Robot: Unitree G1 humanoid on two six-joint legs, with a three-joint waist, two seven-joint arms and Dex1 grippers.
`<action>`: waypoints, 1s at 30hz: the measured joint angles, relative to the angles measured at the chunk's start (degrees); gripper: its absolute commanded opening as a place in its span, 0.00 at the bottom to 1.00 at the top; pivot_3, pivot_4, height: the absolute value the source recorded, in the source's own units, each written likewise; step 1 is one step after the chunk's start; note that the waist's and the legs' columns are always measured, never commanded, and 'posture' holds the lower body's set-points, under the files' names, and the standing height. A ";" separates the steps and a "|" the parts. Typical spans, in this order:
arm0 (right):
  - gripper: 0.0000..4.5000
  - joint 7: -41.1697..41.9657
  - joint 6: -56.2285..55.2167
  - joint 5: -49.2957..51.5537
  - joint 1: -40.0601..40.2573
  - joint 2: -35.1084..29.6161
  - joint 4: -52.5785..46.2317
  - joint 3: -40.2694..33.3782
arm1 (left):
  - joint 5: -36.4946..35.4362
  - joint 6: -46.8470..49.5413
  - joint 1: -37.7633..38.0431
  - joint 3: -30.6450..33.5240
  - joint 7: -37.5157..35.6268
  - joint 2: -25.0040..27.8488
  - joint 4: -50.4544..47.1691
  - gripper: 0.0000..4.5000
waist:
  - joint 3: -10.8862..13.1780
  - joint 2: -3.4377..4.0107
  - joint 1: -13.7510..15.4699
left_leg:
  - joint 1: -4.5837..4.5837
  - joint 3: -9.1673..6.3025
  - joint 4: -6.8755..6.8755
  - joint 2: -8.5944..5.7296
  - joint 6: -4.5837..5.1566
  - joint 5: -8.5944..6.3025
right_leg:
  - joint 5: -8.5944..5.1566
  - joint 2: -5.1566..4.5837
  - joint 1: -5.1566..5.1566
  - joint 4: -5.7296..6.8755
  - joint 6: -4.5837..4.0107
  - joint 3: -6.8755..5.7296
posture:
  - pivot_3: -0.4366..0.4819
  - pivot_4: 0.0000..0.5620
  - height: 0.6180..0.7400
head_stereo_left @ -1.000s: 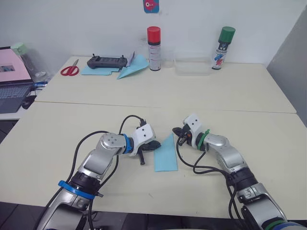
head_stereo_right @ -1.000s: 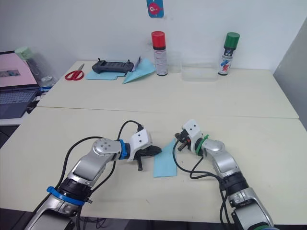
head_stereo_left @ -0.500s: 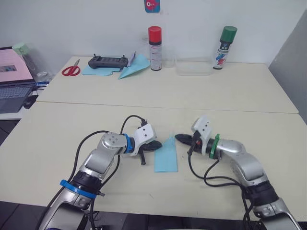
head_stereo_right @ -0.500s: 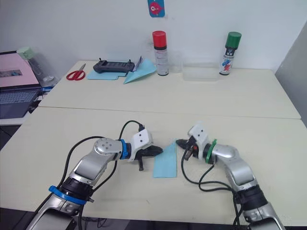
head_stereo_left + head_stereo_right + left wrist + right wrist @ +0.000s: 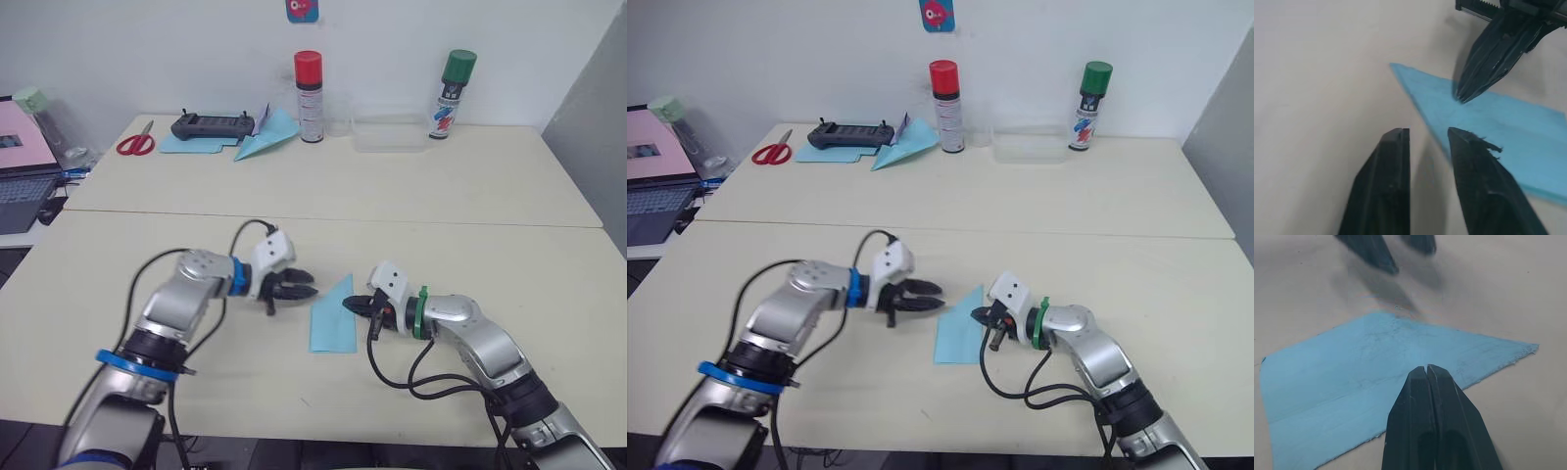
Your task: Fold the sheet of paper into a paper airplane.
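The sheet of paper (image 5: 331,318) lies flat on the near table, light blue and folded into a narrow shape with a point at its far end. My left gripper (image 5: 307,286) hovers just left of that point, open by a narrow gap with nothing between its fingers (image 5: 1393,161). My right gripper (image 5: 351,305) is shut, and its joined fingertips (image 5: 1426,372) rest on the paper near its right edge. The left wrist view shows the right gripper's tip (image 5: 1464,95) touching the blue paper (image 5: 1498,127).
On the far table stand a red-capped spray can (image 5: 310,83), a green-capped can (image 5: 451,80) and a clear plastic box (image 5: 390,132). Red scissors (image 5: 135,145), a black controller (image 5: 212,125) and a neat blue paper plane (image 5: 266,137) lie at the far left. A laptop (image 5: 20,171) sits at the left edge.
My right gripper has swung in to the left, and its shut tip now rests on the paper. My left gripper has drawn back slightly to the left, off the paper's edge.
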 measured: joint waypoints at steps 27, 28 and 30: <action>0.21 2.77 15.12 14.24 2.16 -4.88 -14.66 -11.81 | 4.85 -48.31 -11.21 -3.02 -12.45 -4.76 28.89 0.80 | 0.26 -0.13 -0.31 | -0.52 0.02 0.01 -0.02 0.02 0.00 | 0.10 0.01 -0.57 0.22 -0.15 0.01 | 0.48 0.27 1.00; 0.30 2.59 15.57 14.83 2.38 -5.43 -14.75 -12.44 | 4.88 -49.06 -11.30 -3.02 -13.16 -4.52 29.43 0.87 | 0.27 -0.13 -0.32 | -0.52 0.03 0.01 -0.02 0.01 0.00 | 0.10 0.01 -0.57 0.21 -0.14 0.02 | 0.48 0.27 1.00; 0.45 2.54 16.36 15.76 2.86 -6.84 -15.54 -13.65 | 5.14 -52.16 -11.72 -2.97 -13.55 -4.44 31.82 1.00 | 0.27 -0.13 -0.28 | -0.51 0.04 0.02 -0.02 0.01 0.00 | 0.09 0.01 -0.56 0.20 -0.13 0.02 | 0.48 0.27 1.00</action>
